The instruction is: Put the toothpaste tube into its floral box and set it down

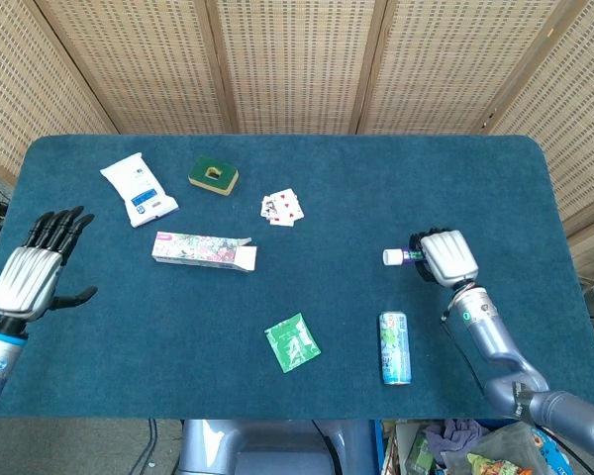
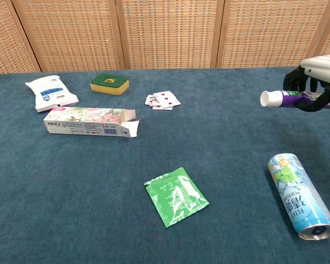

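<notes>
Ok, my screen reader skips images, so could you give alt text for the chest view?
The right hand holds a purple toothpaste tube above the blue table. The open floral box lies far left; a green sachet and a can lie nearer the camera.
</notes>
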